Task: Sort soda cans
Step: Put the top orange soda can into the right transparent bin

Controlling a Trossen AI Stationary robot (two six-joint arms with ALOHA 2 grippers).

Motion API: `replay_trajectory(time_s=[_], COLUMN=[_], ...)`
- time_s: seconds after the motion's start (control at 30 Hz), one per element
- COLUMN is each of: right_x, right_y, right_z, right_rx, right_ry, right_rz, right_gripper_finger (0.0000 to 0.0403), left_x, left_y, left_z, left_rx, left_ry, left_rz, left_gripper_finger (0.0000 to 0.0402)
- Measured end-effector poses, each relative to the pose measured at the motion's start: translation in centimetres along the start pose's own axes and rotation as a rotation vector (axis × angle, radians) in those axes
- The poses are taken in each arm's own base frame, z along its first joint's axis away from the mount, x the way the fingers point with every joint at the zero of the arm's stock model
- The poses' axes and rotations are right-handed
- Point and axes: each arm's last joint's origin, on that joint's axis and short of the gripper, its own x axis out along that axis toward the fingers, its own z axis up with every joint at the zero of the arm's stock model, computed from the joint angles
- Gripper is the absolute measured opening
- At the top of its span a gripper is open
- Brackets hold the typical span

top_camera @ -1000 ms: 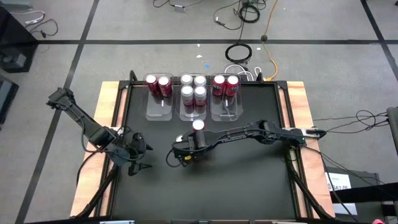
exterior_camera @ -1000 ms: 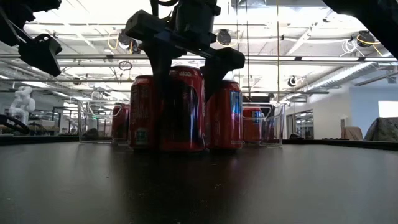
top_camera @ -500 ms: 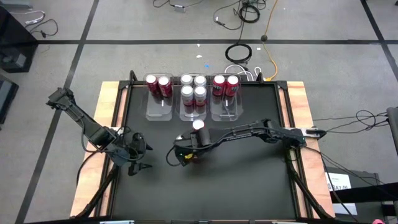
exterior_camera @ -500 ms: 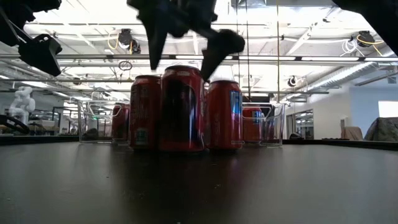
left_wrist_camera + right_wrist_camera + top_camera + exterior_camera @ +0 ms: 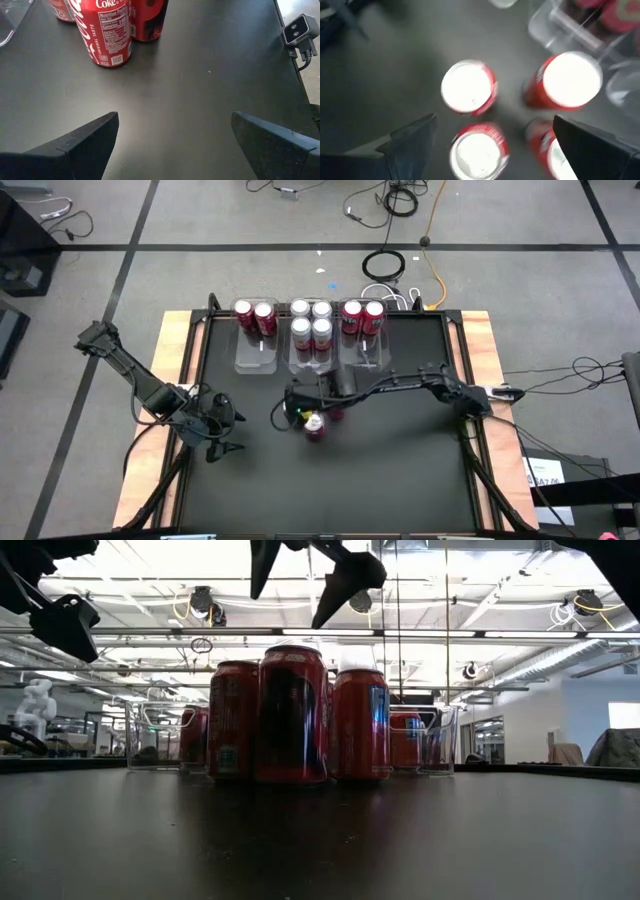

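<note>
Cylindrical red cans (image 5: 292,715); perhaps glossy

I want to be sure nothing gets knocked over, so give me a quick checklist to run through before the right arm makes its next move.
1. Right gripper open and holding nothing: ok.
2. Right gripper above the tops of the loose red cans: ok, low view shows a gap.
3. Loose red cans upright on the table: ok.
4. Left gripper open, parked away from the cans: ok.
5. Red cans in the middle bin: ok, four there.
6. Free room in the outer bins: ok, front halves hold no cans.
</note>
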Motion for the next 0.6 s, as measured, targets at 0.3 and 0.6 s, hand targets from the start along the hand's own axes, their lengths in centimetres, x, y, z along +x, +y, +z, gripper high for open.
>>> replay_trajectory(time_s=[0.3,0.6], right_x=[1.5,2.9], right_y=[-3.7,-6.0], right_z=[4.1,5.6], right_rx=[0.001,-0.014], right_ry=[0.043,0.14], right_rz=[-0.032,-0.062], right_gripper_finger=[0.0389,0.0389], left_x=[0.0,0.0], left_y=[0.0,0.0], left_z=[0.0,0.0], left_rx=[0.0,0.0], left_ry=[0.0,0.0], left_rz=[0.0,0.0], left_gripper_finger=[0.0396,0.0396])
